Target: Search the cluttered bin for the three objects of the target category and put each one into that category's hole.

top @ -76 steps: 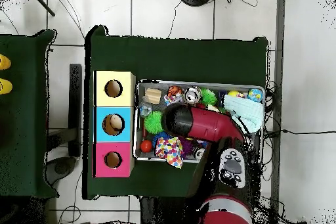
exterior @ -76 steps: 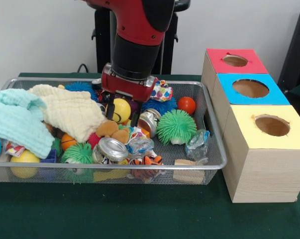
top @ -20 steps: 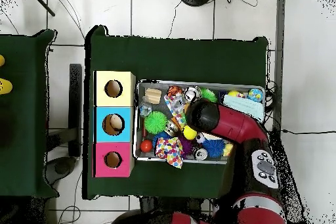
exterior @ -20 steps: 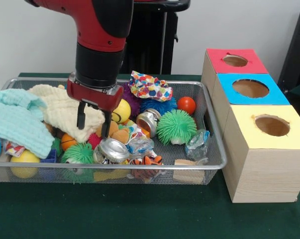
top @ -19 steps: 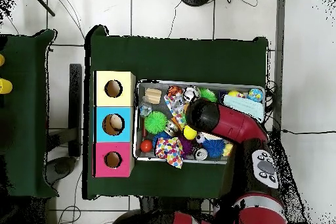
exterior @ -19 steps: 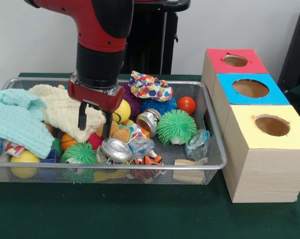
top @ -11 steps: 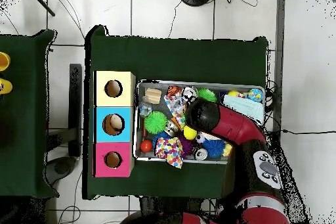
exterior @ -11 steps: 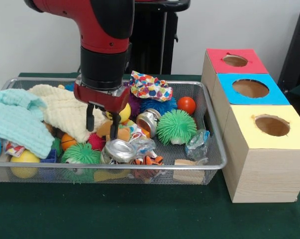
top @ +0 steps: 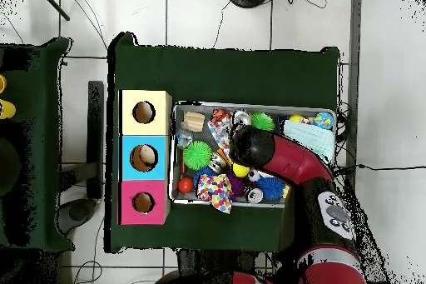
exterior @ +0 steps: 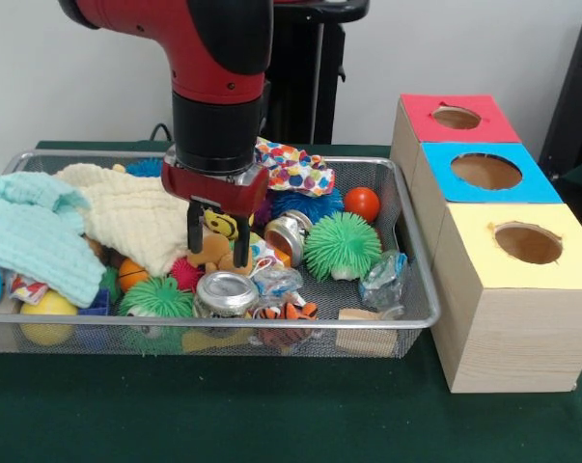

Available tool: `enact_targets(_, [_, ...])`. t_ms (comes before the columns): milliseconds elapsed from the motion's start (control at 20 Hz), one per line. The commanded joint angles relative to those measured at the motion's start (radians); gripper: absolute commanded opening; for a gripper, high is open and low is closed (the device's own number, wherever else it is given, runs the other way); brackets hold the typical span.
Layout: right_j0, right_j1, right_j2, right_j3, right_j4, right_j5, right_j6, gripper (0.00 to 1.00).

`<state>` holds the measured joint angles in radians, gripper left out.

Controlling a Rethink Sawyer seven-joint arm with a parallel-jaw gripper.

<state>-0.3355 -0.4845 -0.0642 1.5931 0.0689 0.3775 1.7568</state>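
1. Front view: hand (exterior: 219,243) is hanging inside the wire bin (exterior: 418,289), fingers spread wide, straddling a small tan plush toy (exterior: 214,253).
2. Crushed can (exterior: 225,291) is lying just in front of the hand.
3. Three boxes are standing beside the bin: red box (exterior: 455,119), blue box (exterior: 484,174), yellow box (exterior: 525,249).

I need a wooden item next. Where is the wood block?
Front view: the wood block sits in the bin's near right corner, below the crinkled plastic wrapper.
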Motion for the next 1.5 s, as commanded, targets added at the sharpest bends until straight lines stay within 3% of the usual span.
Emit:
enact_targets(50, [-0.024,0.004,0.097,0.081,0.041,0.117,0.125,1.0])
enact_targets(600, [-0.033,-0.016,0.102,0.09,0.029,0.176,0.087,1.0])
enact_targets(800, [-0.01,0.015,0.054,0.015,-0.055,0.155,0.022,1.0])
enact_targets(950, [0.033,0.043,-0.019,-0.065,-0.113,0.194,0.005,1.0])
enact_targets(1050, [0.054,0.047,-0.048,-0.075,-0.132,0.21,0.016,1.0])
enact_targets(1500, [0.045,0.085,-0.053,-0.111,-0.163,0.16,0.047,1.0])
